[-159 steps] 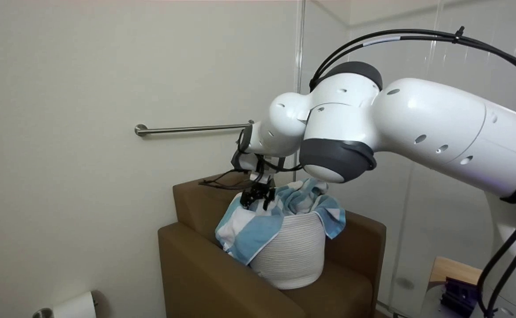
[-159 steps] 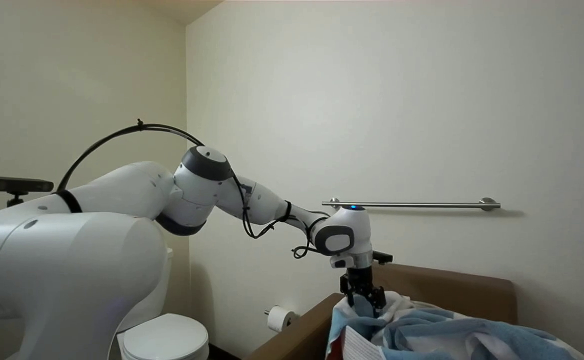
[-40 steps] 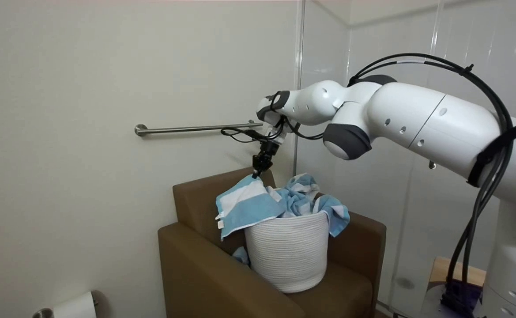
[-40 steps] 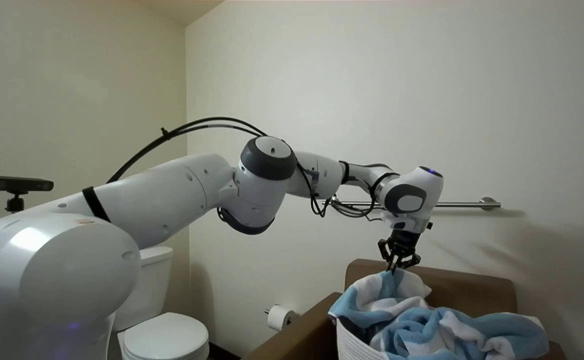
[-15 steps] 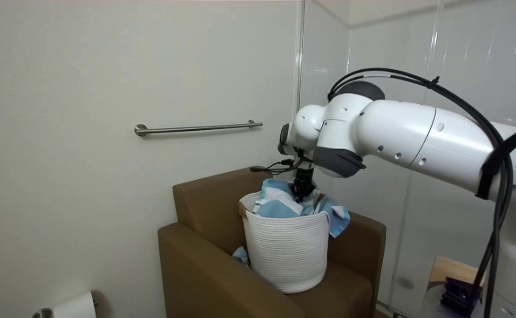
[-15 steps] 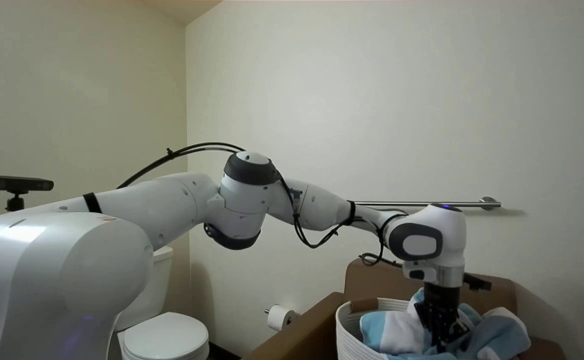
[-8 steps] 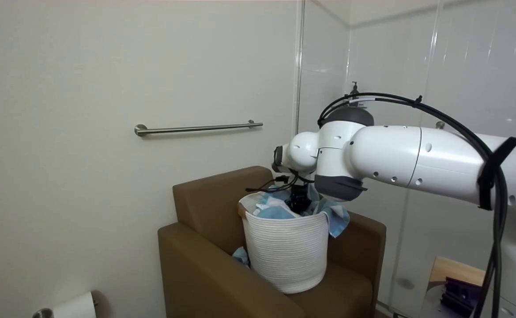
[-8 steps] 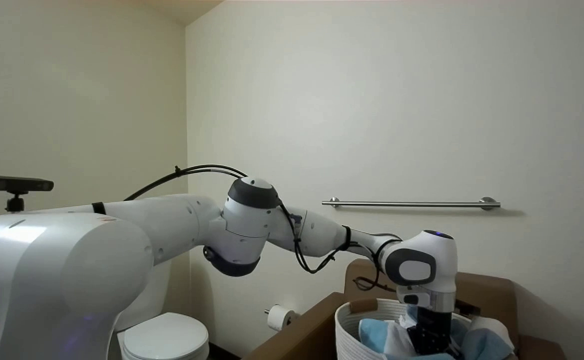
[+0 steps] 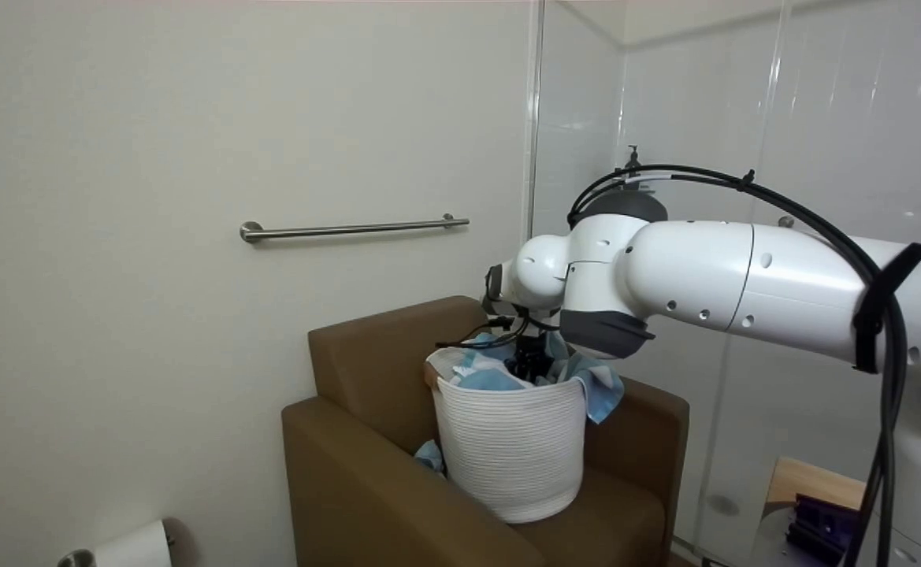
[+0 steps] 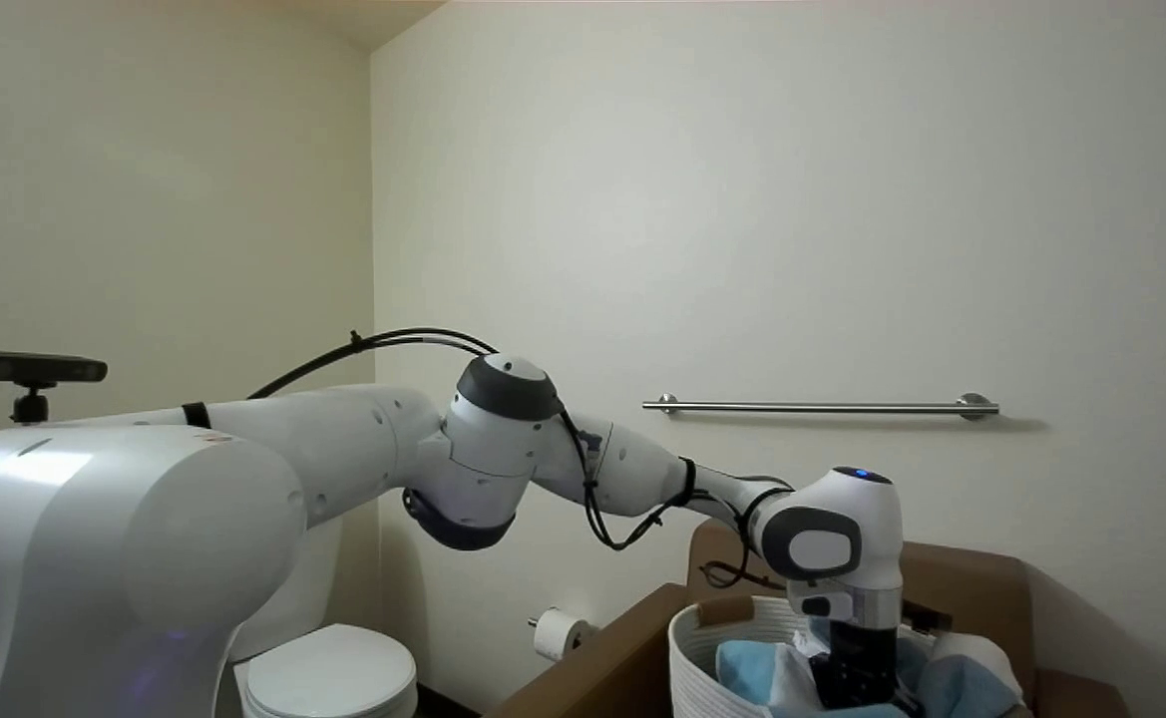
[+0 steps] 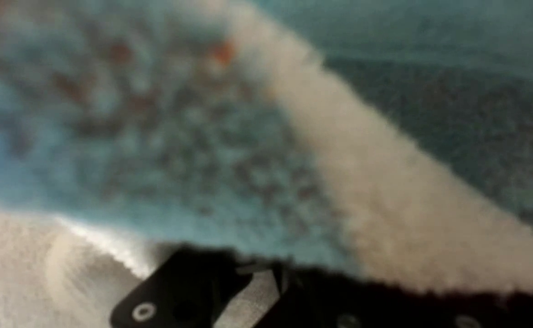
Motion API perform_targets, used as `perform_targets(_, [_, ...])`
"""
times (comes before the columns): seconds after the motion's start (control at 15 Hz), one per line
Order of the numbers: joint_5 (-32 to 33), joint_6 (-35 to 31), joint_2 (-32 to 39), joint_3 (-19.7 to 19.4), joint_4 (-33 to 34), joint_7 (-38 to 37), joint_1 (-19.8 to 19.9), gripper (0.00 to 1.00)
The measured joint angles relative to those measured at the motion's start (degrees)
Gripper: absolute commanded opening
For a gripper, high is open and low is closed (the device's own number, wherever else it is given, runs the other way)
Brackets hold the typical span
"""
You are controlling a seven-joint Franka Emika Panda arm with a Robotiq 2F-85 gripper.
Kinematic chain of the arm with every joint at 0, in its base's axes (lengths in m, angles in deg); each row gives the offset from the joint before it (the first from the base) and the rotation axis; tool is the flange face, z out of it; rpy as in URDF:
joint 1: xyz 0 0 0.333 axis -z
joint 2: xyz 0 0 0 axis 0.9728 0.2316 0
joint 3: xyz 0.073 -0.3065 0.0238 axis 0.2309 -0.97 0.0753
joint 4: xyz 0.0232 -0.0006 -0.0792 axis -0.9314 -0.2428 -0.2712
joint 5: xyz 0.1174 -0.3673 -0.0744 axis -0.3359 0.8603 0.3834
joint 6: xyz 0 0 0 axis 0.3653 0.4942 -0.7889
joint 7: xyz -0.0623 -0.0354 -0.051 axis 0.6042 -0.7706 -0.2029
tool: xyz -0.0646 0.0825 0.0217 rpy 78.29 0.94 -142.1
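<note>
White basket (image 9: 507,449) stands upright on the brown armchair (image 9: 373,480); tool (image 9: 531,365) points down into its mouth, right in among the blue-and-white towel (image 9: 493,379). Towel sits bunched in the basket, below and around the tool, one part hanging over the rim; crumpled, no clear long axis. Only one arm (image 9: 688,268) here, right at the towel. Tool tips buried in folds, so can't tell if apart, together or clamped on towel. Bit of blue cloth (image 9: 430,457) beside basket, low down; metal bar (image 9: 354,230) above basket level
</note>
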Motion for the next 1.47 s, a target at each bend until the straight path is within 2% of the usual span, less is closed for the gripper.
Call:
perform_targets(0.33, [1.6,-1.8,0.0,0.4,-0.4,0.0,-0.3,0.97])
perform_targets(0.53, [-1.9,-2.1,0.0,-1.7,-2.9,0.0,-3.4,1.00])
perform_targets(0.73, [-2.9,-2.0,-2.1,-5.0,-8.7,0.0,-9.8,1.00])
perform_targets(0.93, [-2.9,-0.9,-6.3,-9.0,-16.6,0.0,-18.0,1.00])
perform_targets(1.27, [-4.7,0.1,-13.1,-17.7,-32.0,0.0,-31.7,1.00])
perform_targets(1.47, [-4.4,-3.6,-20.7,-20.6,-39.5,0.0,-38.1,1.00])
